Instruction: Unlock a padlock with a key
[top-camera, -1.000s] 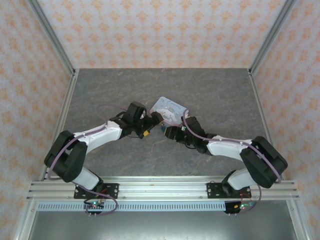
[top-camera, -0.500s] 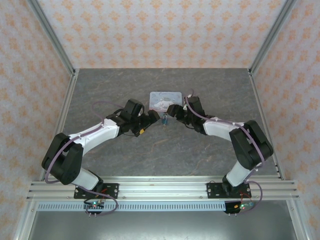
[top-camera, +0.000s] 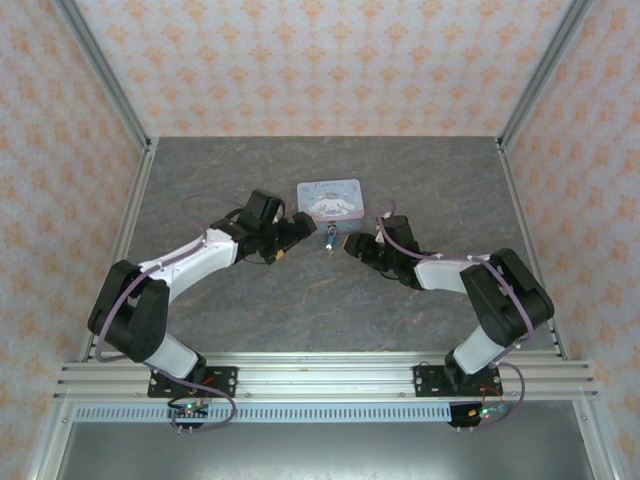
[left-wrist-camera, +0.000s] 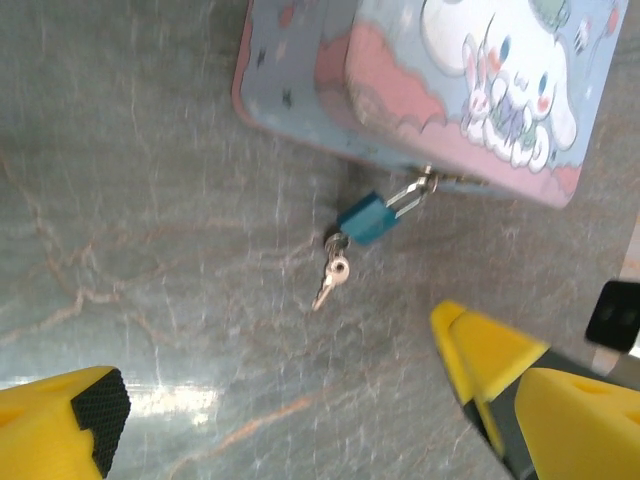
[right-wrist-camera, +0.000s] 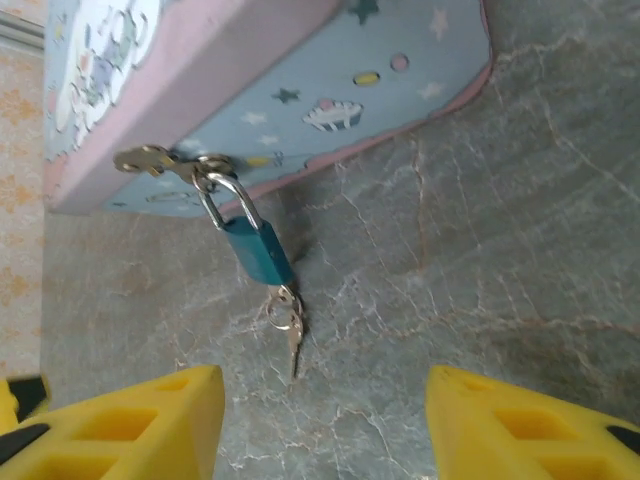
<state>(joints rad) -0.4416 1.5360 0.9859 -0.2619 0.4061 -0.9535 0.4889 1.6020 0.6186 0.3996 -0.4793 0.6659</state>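
Observation:
The dark blue-green padlock (right-wrist-camera: 258, 250) hangs by its metal shackle from the hasp of the pastel-blue cartoon tin (right-wrist-camera: 300, 90). Its body rests on the table in front of the tin. The silvery key (right-wrist-camera: 292, 345) lies at the padlock's base on a small ring. My right gripper (right-wrist-camera: 325, 430) is open, its yellow fingers (right-wrist-camera: 130, 425) spread just short of the key. My left gripper (left-wrist-camera: 290, 410) is open too, with the padlock (left-wrist-camera: 367, 217) and key (left-wrist-camera: 330, 283) ahead of it, untouched. From above, the padlock (top-camera: 328, 238) sits between the left gripper (top-camera: 303, 231) and right gripper (top-camera: 352, 243).
The tin (top-camera: 331, 198) lies flat at the middle of the grey marbled table (top-camera: 420, 180). Patterned walls and metal frame posts close in the table on three sides. Bare tabletop lies on both sides of the arms and behind the tin.
A second ago the tin sat skewed between the close-set grippers; it now lies square and farther back. Both grippers have drawn apart from the padlock, the right one moving out, then partway back toward me.

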